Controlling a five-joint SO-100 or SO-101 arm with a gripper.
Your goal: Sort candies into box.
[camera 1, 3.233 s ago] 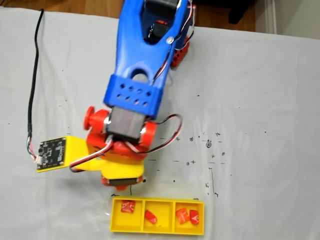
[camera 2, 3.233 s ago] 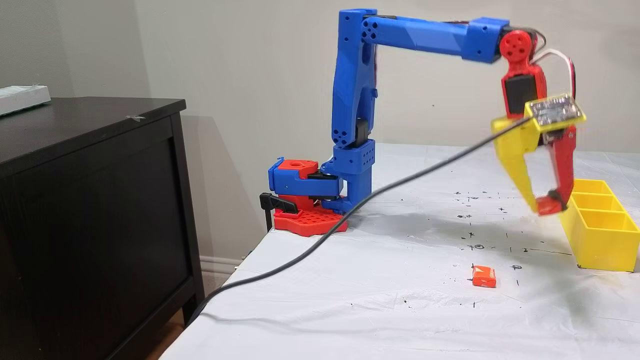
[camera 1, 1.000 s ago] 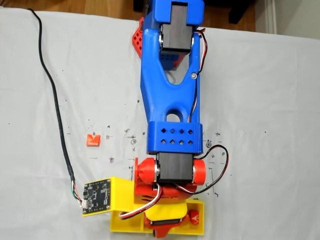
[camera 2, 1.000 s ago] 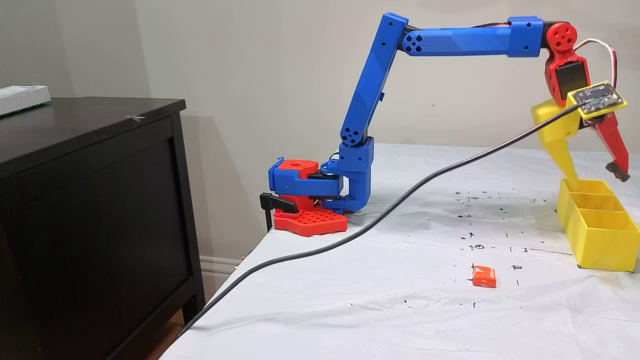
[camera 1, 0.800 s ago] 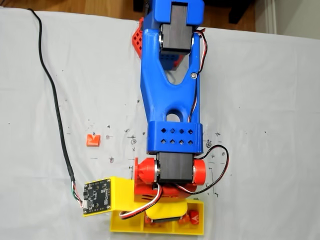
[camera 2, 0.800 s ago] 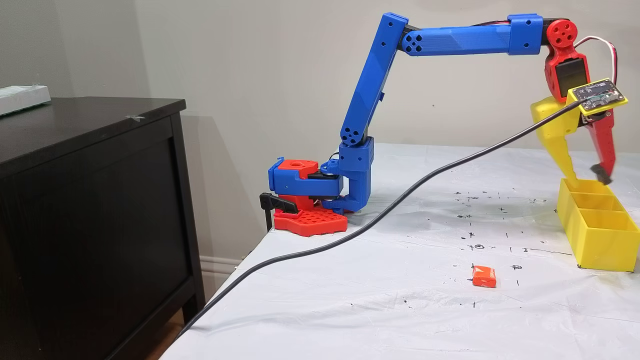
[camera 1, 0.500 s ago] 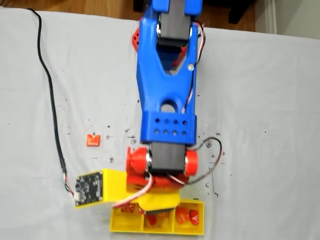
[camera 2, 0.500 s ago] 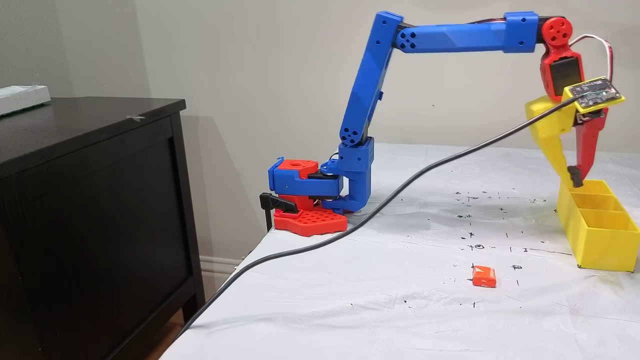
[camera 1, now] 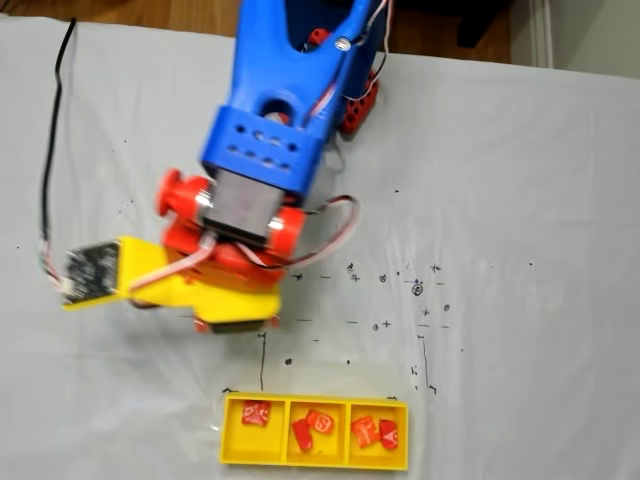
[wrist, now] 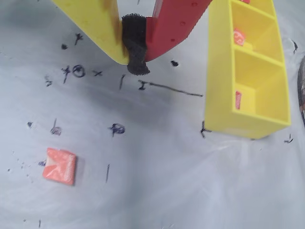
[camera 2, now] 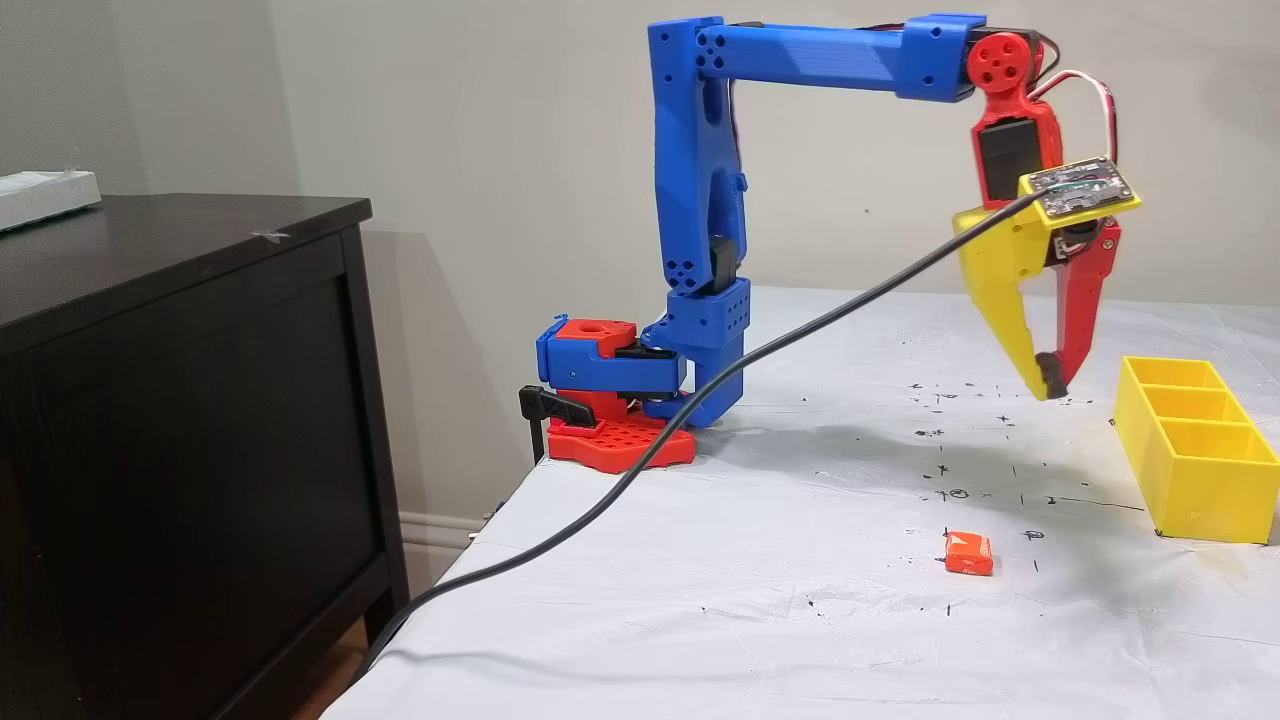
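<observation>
The yellow box (camera 1: 300,462) sits at the table's near edge in a fixed view from above, with several red and orange candies in its three compartments, two of them in the middle one (camera 1: 320,422). One orange candy (camera 2: 968,553) lies alone on the white sheet, at the lower left of the wrist view (wrist: 59,165). My gripper (camera 2: 1050,380) hangs shut and empty above the sheet, left of the box (camera 2: 1200,495) and beyond the loose candy. In the wrist view the yellow and red jaws meet at the black pad, with my gripper (wrist: 134,53) beside the box (wrist: 219,71).
A black cable (camera 2: 700,430) runs from the circuit board (camera 1: 90,272) on the gripper across the sheet and off its near-left edge. The arm's base (camera 2: 610,400) is at the table's back left. A dark cabinet (camera 2: 180,400) stands beside the table. Pen marks dot the sheet.
The gripper stood open over the box's middle compartment and a candy dropped in. It then shut and swung up and away from the box toward the loose candy's side.
</observation>
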